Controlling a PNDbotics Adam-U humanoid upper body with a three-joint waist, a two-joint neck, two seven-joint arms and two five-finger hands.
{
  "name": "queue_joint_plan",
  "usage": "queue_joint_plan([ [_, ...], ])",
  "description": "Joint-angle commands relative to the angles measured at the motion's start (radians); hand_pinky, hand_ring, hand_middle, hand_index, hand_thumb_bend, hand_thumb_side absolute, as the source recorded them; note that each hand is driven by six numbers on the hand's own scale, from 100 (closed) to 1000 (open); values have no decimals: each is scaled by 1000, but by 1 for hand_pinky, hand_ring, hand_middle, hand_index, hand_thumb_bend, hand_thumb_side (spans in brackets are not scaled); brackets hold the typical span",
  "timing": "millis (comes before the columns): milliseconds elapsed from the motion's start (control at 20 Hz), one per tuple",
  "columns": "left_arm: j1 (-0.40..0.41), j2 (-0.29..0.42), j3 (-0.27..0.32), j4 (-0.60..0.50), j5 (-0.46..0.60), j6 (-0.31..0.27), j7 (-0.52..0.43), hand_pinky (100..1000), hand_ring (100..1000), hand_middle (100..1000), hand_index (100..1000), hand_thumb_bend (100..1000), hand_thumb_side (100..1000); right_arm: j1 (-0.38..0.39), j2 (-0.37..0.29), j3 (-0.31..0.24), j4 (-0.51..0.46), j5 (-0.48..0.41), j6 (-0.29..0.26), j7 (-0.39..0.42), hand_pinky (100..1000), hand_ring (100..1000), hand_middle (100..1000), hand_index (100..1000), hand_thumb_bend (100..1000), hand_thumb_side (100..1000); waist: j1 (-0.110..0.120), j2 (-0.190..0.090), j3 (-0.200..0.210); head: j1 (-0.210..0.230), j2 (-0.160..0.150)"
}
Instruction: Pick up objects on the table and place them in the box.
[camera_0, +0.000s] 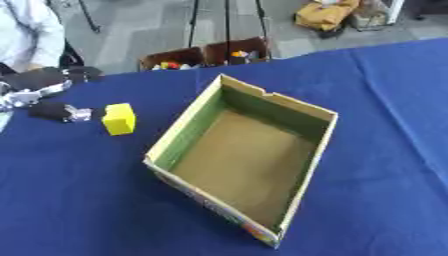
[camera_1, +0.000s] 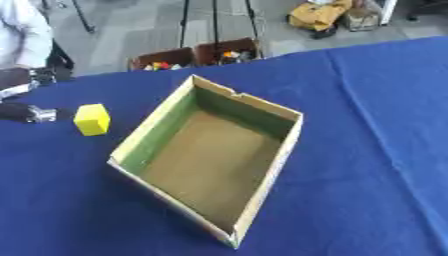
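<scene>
Cardboard box (camera_0: 179, 132) sits open-topped in the middle of the blue-draped bench (camera_0: 79, 210), nothing visible inside; it lies to the right of the left robot hand (camera_0: 54, 111), well within a short carry. Tilted view makes it look askew.

Yellow block (camera_0: 119, 119) stands on the cloth just beside the fingertips of the left robot hand, between that hand and the box's near wall. Block appears untouched, a narrow gap showing.

Left robot hand enters from the left edge, low over the bench, fingers aimed at the block. They are spread wide. Placement suggests an approach for a side grasp.

Right robot hand not visible.

Beyond the bench edge, further cartons (camera_0: 206, 56) of coloured items on the floor.
</scene>
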Motion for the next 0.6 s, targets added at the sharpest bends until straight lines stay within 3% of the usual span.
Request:
queue_joint_plan([
  [50,-23,20,24,9,-1,0,-21,835,937,1000,1000,609,1000,-19,-24,0,-18,-9,-1,7,757,750,606,817,100,625,16,1,-5,13,-21],
  [600,-29,38,53,22,11,16,-100,835,940,1000,1000,596,935,-28,-36,-2,-18,-8,1,13,762,750,595,814,100,614,28,30,-27,29,-41],
])
